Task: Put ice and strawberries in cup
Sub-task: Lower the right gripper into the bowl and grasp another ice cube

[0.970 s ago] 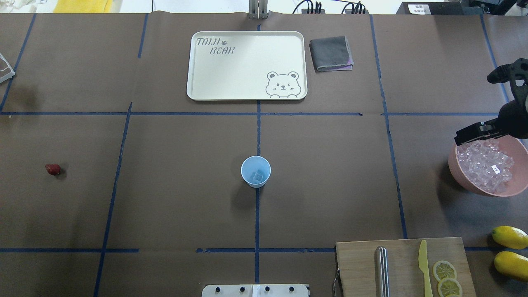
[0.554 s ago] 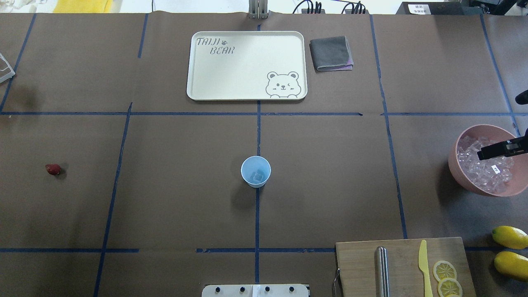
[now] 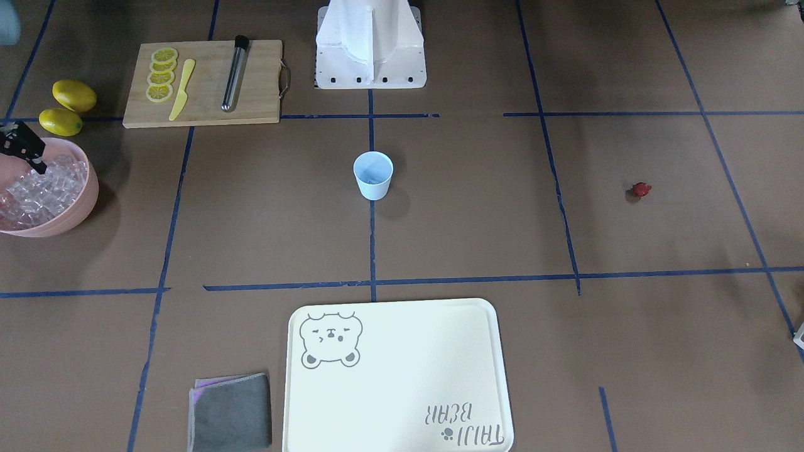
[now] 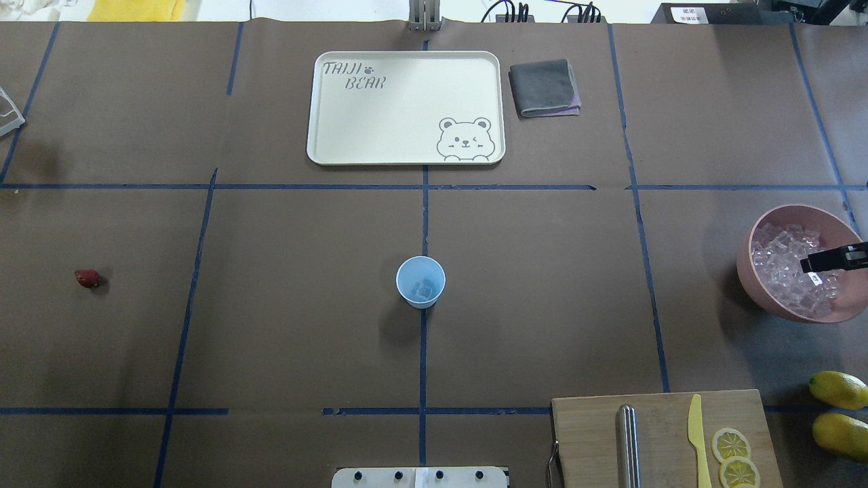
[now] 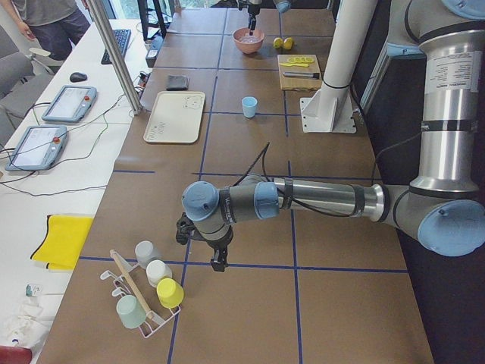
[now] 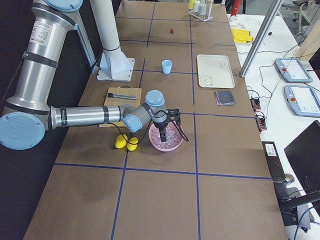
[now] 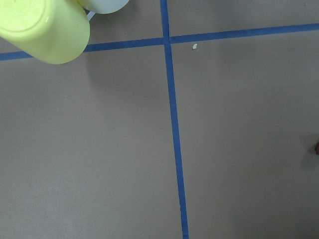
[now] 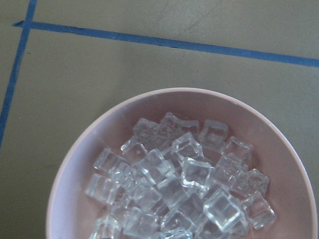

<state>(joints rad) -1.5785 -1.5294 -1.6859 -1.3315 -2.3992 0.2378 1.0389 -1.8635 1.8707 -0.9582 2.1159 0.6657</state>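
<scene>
Over the bowl (image 4: 748, 281): right hand (image 4: 831, 259) sits above the ice (image 8: 184, 184); can't tell its finger spread.
Risk: cubes look slick and heaped, so a pinch could squirt one out or lift two, and the long carry to the cup (image 4: 420, 281) mid-surface could drop it. Hand points straight down, arm stretched low. Left hand (image 5: 217, 259) points down by the rack (image 5: 144, 292), spread unreadable, well apart from the strawberry (image 4: 87, 278) lying on the surface.
</scene>
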